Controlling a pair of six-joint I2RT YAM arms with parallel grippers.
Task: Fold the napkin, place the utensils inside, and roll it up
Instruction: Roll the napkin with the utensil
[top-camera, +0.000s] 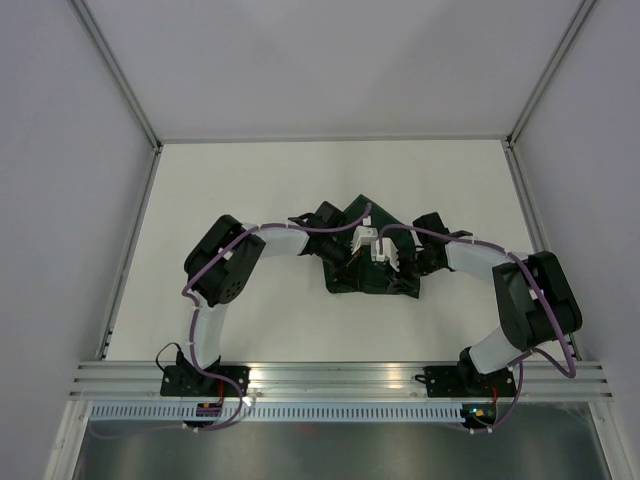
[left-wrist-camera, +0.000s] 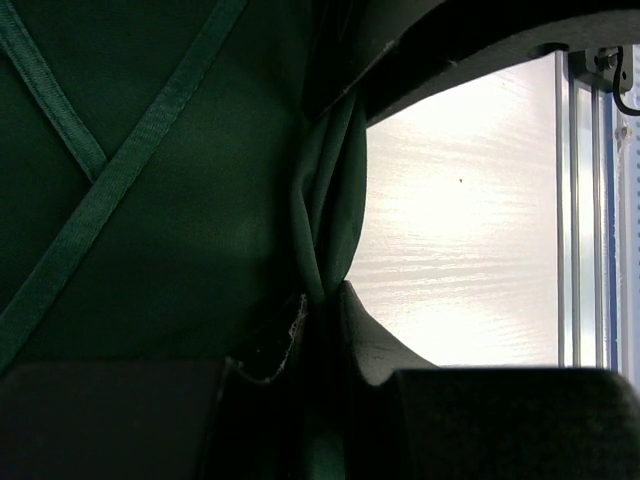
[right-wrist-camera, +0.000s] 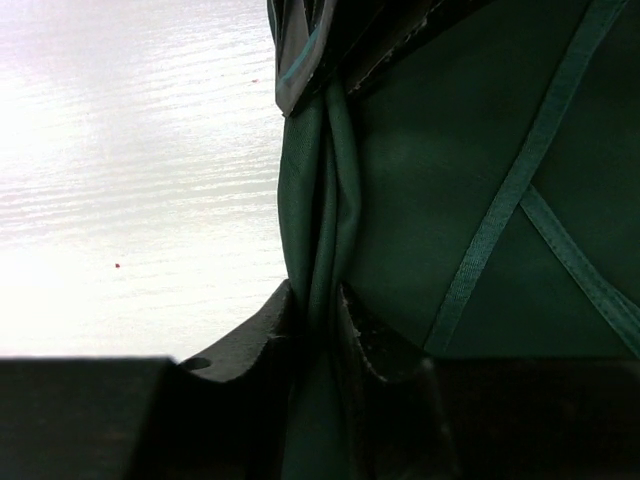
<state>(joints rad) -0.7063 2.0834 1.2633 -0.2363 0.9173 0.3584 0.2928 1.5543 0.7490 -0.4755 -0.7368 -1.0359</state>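
Observation:
The dark green napkin (top-camera: 365, 250) lies bunched in the middle of the table, partly folded, with hemmed edges crossing over it. My left gripper (top-camera: 338, 262) is shut on a pinched fold of the napkin (left-wrist-camera: 335, 220) at its left side. My right gripper (top-camera: 405, 262) is closing on a pinched fold of the napkin (right-wrist-camera: 320, 200) at its right side. Both grippers sit close together over the cloth. The knife is hidden or out of view.
The white table (top-camera: 250, 190) is bordered by metal frame rails (top-camera: 135, 190) on the left and right and an aluminium rail (top-camera: 340, 378) at the near edge. The arm bases stand on that rail.

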